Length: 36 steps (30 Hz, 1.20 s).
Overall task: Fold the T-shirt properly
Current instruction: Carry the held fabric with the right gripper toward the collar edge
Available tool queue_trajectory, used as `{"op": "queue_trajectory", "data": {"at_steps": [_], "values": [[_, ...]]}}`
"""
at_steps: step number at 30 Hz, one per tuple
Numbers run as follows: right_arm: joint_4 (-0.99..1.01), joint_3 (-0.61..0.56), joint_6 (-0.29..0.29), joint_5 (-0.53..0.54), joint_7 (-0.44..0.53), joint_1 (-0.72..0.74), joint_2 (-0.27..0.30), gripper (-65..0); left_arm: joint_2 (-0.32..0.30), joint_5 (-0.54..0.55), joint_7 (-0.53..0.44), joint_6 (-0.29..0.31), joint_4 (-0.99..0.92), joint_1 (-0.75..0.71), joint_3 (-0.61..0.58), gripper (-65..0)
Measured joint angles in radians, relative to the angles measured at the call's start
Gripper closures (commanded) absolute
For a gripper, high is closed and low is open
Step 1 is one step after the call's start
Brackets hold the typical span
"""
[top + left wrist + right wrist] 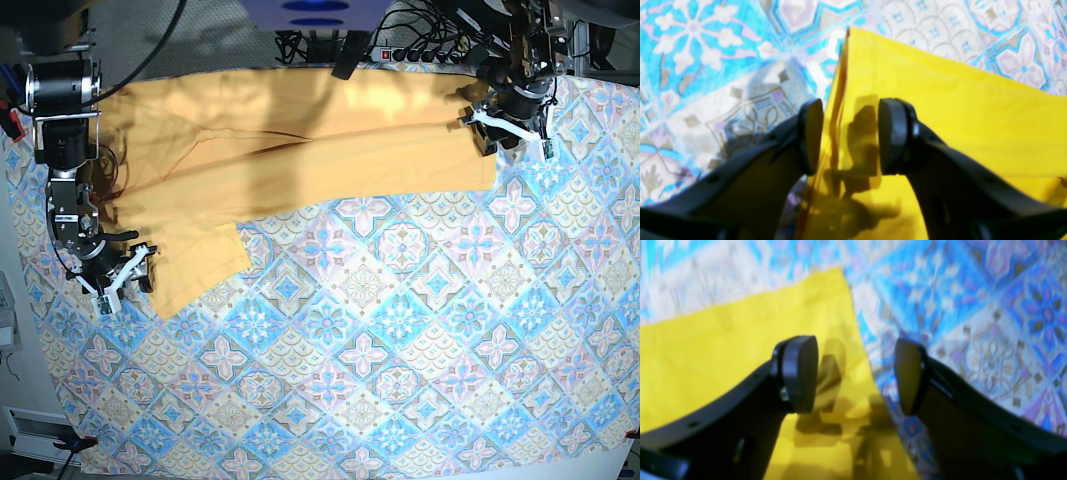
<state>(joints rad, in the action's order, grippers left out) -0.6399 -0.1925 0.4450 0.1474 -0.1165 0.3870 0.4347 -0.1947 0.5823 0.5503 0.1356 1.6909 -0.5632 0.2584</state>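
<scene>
My 2 hands hang over opposite ends of the T-shirt (pixel 300 150), which lies spread across the far side of the desk (pixel 400 350). My left hand (pixel 850 136) is spread, and my right hand (pixel 857 376) is spread too.

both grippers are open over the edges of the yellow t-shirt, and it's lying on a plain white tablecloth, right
Not plain white. The tablecloth is tile-patterned in blue and pink, as the base view shows. The rest holds: left gripper and right gripper are open over edges of the T-shirt.
</scene>
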Motion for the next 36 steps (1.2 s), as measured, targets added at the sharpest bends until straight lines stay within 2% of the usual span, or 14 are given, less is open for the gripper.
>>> {"op": "queue_trajectory", "data": {"at_steps": [5,7,9,12,16,17,21,24,29,36], "values": [[0.085,-0.061,-0.003,-0.002,-0.002,0.021,0.003,-35.0,0.001,0.002,0.000,0.000,0.000,0.001,0.000,-26.7],[0.085,-0.081,-0.003,0.002,0.004,0.017,0.003,-34.8,0.001,0.035,0.000,0.000,0.000,0.000,0.000,-26.7],[0.084,-0.100,-0.003,0.002,0.002,0.022,0.003,-31.9,0.001,0.059,0.000,0.000,0.000,0.000,0.000,-26.7],[0.084,-0.121,0.000,0.003,0.005,0.023,0.003,-21.6,0.001,0.074,0.000,0.000,0.000,0.003,0.000,-26.7],[0.084,-0.120,0.007,0.003,0.007,0.023,0.000,-1.4,0.001,0.074,0.000,0.000,0.000,0.001,0.000,-26.7],[0.082,-0.120,0.007,0.002,0.007,0.023,0.001,0.0,0.001,0.074,0.000,0.000,0.000,0.001,0.000,-26.7],[0.002,-0.092,0.004,-0.002,-0.006,-0.007,0.004,-0.1,0.002,0.074,-0.001,0.000,0.000,0.000,0.000,-26.7],[-0.150,0.039,0.005,0.010,-0.008,-0.091,0.000,-0.1,0.001,0.073,0.000,0.000,0.000,0.001,0.000,-26.7],[-0.410,0.222,0.000,0.003,-0.183,-0.262,0.008,-0.1,0.000,0.074,-0.001,0.000,0.000,0.002,0.001,-26.7],[-0.722,0.378,0.008,0.007,-0.259,-0.509,0.002,-0.1,-0.002,0.073,0.000,0.000,0.000,0.003,0.001,-26.7]]}}
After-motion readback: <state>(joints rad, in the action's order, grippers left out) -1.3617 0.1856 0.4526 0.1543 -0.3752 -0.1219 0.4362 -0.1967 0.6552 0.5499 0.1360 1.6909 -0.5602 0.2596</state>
